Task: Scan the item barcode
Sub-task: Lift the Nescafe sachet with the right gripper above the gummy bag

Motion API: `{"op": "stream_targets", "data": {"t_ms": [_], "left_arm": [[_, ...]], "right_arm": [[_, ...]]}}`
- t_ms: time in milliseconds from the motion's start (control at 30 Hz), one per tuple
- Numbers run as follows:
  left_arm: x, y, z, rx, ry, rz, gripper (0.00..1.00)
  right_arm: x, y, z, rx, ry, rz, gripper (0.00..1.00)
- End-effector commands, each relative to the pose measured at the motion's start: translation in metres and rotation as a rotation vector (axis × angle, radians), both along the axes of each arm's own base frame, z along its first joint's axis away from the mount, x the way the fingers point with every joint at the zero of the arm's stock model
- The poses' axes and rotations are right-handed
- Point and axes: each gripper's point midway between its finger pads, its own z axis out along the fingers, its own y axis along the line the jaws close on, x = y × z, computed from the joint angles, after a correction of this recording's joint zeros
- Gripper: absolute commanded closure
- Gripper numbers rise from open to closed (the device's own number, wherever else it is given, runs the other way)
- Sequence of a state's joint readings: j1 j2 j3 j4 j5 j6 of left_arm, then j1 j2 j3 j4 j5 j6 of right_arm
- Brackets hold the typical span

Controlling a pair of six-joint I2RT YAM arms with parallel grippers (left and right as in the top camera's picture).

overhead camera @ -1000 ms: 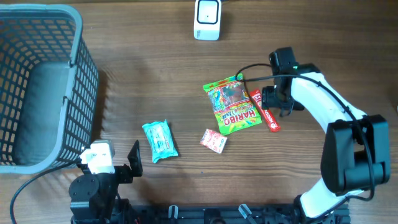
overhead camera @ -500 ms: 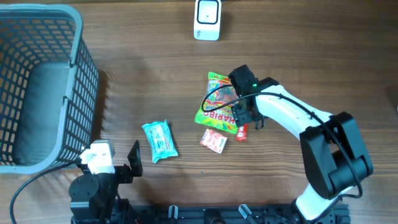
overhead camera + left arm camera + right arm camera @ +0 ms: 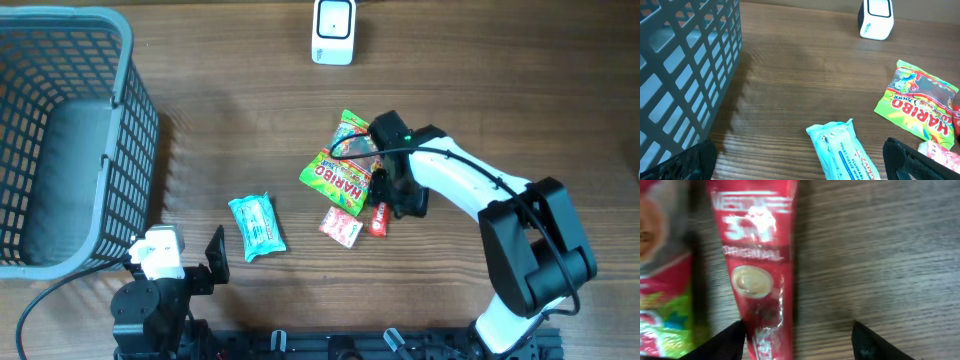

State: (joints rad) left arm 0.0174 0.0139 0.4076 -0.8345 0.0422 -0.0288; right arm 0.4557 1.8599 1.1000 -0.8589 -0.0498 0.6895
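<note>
A red Nestle stick sachet lies on the wooden table under my right gripper. That gripper is open. The sachet's lower end rests against the left fingertip, and bare wood fills the rest of the gap. From overhead, the right gripper hovers over the red sachet, beside the green Haribo bag. The white barcode scanner stands at the far edge. My left gripper is open near the front left. A teal wipes pack lies on the table just to its right, untouched.
A large grey mesh basket fills the left side of the table. A small pink-red packet lies just left of the red sachet. The teal wipes pack sits between the basket and the packet.
My right arm swung left across the table. The Haribo bag and the red sachet shifted left with it and turned, ending close to the small packet. The left arm stayed still.
</note>
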Motion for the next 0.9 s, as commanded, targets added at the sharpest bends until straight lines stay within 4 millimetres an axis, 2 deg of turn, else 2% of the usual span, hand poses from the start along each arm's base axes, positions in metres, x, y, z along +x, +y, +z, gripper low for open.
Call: {"op": "stream_targets", "data": {"t_ms": [0, 133, 200, 300, 400, 433, 467, 533, 600, 667, 733, 767, 867], "left_arm": [[0.000, 0.000, -0.002, 0.002, -0.001, 0.002, 0.00], [0.000, 0.000, -0.002, 0.002, -0.001, 0.002, 0.00], [0.000, 0.000, -0.002, 0.002, -0.001, 0.002, 0.00], [0.000, 0.000, -0.002, 0.002, -0.001, 0.002, 0.00], [0.000, 0.000, -0.002, 0.002, -0.001, 0.002, 0.00], [0.000, 0.000, -0.002, 0.002, -0.001, 0.002, 0.00], [0.000, 0.000, -0.002, 0.002, -0.001, 0.002, 0.00], [0.000, 0.000, -0.002, 0.002, -0.001, 0.002, 0.00], [0.000, 0.000, -0.002, 0.002, -0.001, 0.002, 0.00], [0.000, 0.000, -0.002, 0.002, -0.002, 0.002, 0.00], [0.000, 0.000, -0.002, 0.002, -0.001, 0.002, 0.00], [0.000, 0.000, -0.002, 0.002, -0.001, 0.002, 0.00], [0.000, 0.000, -0.002, 0.002, -0.001, 0.002, 0.01]], "right_arm": [[0.003, -0.006, -0.007, -0.048, -0.020, -0.038, 0.32], [0.011, -0.002, -0.007, -0.028, -0.051, -0.038, 0.32], [0.016, -0.002, -0.007, -0.032, -0.072, -0.035, 0.39], [0.015, -0.017, -0.017, -0.112, -0.098, 0.003, 0.67], [-0.022, -0.027, -0.042, -0.110, -0.006, -0.012, 0.91], [-0.031, -0.030, -0.046, -0.113, 0.022, -0.011, 0.95], [-0.039, -0.032, -0.046, -0.117, 0.049, -0.010, 0.95], [-0.040, -0.016, -0.042, -0.034, 0.079, -0.015, 0.96], [-0.027, 0.012, -0.029, 0.091, 0.078, -0.014, 0.96], [-0.015, 0.040, -0.007, 0.220, 0.081, 0.025, 0.96], [-0.011, 0.064, 0.022, 0.350, 0.095, 0.054, 0.96], [-0.009, 0.080, 0.041, 0.453, 0.079, 0.123, 0.96], [-0.013, 0.097, 0.068, 0.590, 0.062, 0.183, 0.96]]}}
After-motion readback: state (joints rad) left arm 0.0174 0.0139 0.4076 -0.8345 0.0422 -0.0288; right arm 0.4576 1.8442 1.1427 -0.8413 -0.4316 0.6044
